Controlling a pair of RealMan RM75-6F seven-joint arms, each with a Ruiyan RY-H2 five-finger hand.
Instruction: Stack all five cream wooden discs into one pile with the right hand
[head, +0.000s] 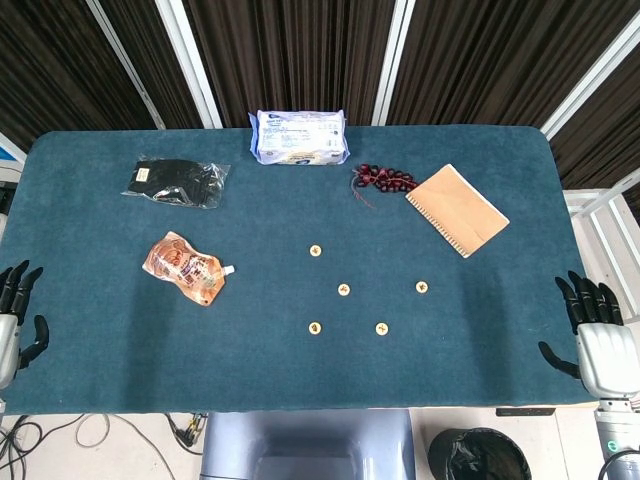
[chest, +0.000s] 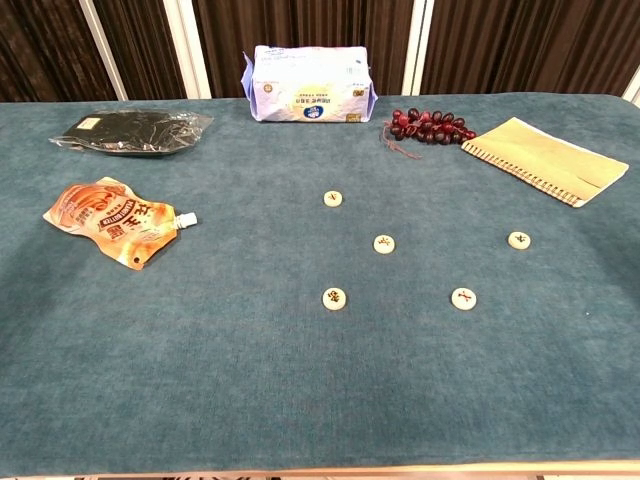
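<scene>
Several cream wooden discs lie apart on the blue table: one disc (head: 316, 250) furthest back, a middle disc (head: 344, 290), a right disc (head: 422, 287), a front left disc (head: 315, 327) and a front right disc (head: 381, 328). The chest view shows the same discs, among them the back disc (chest: 333, 198) and the front right disc (chest: 463, 297). My right hand (head: 596, 338) hangs off the table's right edge, fingers spread, holding nothing. My left hand (head: 14, 315) hangs off the left edge, also spread and empty. Neither hand appears in the chest view.
A white wipes pack (head: 299, 137) sits at the back centre, with a black packet (head: 174, 181) and an orange pouch (head: 187, 268) on the left. Dark red grapes (head: 383, 180) and a tan spiral notebook (head: 457, 209) lie back right.
</scene>
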